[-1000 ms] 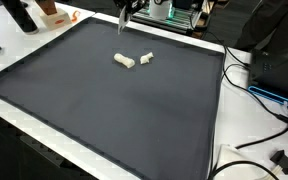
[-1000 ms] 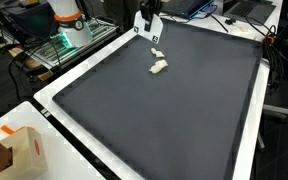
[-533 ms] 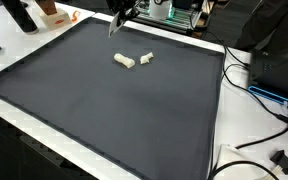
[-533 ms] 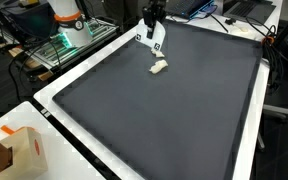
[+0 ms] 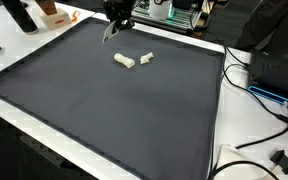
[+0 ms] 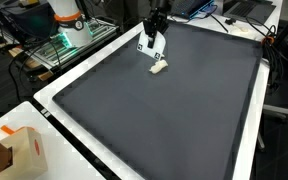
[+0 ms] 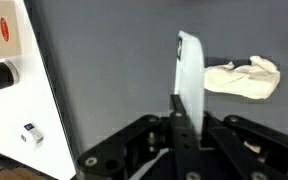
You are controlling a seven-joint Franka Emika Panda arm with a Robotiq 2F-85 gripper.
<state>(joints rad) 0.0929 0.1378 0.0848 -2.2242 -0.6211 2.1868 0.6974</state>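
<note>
The claw (image 7: 188,112) is gripping a thin white card (image 7: 191,65), with its fingers closed on one end. In the wrist view the card is showing edge-on and sticking straight out past the fingertips. In both exterior views it is hanging slanted below the claw (image 5: 115,22) over the far part of the dark mat (image 5: 114,110) that is covering the worktop (image 6: 46,100). The card appears to be clear of the mat.

Two small white lumps (image 5: 124,61) (image 5: 146,58) are lying on the mat just beyond the card's free end. In the wrist view the nearer lump (image 7: 242,78) is sitting just beside the card but not touching it.

The main risk is probably the hold itself. The fingers are pinching only a narrow part of a stiff, thin sheet, so a quick swing could twist it or let it slip out. If the claw is brought down, the card's free edge is likely to meet the mat first and bend or pivot. A sideways sweep could also knock the nearer lump and push it along the mat.
</note>
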